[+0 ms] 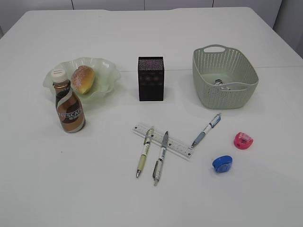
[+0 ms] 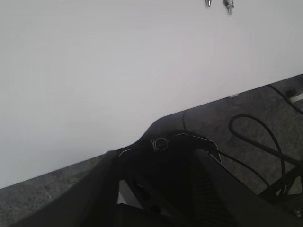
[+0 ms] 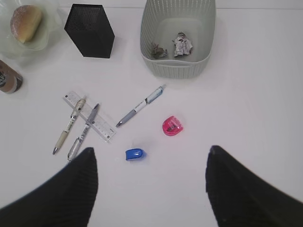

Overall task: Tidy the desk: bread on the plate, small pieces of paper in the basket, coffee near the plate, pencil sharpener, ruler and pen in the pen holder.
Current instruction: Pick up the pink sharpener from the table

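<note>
The bread (image 1: 83,79) lies on the pale green plate (image 1: 106,71), and the coffee bottle (image 1: 69,106) stands just in front of it. Crumpled paper pieces (image 3: 182,46) sit inside the green basket (image 1: 222,92). The black pen holder (image 1: 151,79) stands mid-table. Two pens (image 1: 145,153) (image 1: 160,158) lie across the clear ruler (image 1: 177,147); a blue pen (image 1: 207,129) lies to its right. A pink sharpener (image 1: 243,140) and a blue sharpener (image 1: 222,163) rest front right. My right gripper (image 3: 151,150) hangs open, high over the blue sharpener (image 3: 135,154). My left gripper (image 2: 155,153) looks open and empty, over the table's front edge.
Neither arm shows in the exterior view. In the left wrist view the table's front edge (image 2: 199,106) runs across, with grey floor and black cables (image 2: 255,137) beyond it. Two pen tips (image 2: 229,5) peek in at the top.
</note>
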{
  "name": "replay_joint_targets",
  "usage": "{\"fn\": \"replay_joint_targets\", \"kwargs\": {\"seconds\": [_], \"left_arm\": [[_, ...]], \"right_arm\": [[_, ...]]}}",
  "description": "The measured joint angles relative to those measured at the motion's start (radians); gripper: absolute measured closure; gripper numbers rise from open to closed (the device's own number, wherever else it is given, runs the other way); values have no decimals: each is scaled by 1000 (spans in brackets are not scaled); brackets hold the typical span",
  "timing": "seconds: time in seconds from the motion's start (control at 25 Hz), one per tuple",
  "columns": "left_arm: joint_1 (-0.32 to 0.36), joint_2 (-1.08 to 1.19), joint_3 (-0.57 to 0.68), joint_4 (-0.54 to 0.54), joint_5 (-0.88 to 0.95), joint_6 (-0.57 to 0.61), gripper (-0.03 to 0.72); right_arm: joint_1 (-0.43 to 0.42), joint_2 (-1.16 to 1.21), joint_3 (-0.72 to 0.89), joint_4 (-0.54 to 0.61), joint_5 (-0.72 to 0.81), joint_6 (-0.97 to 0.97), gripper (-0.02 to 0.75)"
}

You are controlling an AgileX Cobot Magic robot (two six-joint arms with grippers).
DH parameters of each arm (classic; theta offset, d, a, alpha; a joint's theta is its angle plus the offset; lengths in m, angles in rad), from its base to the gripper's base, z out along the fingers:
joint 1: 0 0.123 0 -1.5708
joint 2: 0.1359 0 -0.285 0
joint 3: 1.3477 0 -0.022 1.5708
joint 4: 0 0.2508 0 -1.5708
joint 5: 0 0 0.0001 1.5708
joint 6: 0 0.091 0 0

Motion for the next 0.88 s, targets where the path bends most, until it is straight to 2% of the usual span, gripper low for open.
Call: {"fn": "replay_joint_targets", "kwargs": {"seconds": [0.28,0.56,0.88], "left_arm": [[0,0,0,-12,0,3,335],[0,-4,0,-125,0,5,336],[0,-4,0,-168,0,7,337]], "right_arm": [[0,-14,0,0,0,0,185],[0,-16,0,0,0,0,185],[0,-16,2,-15,0,0,185]]}}
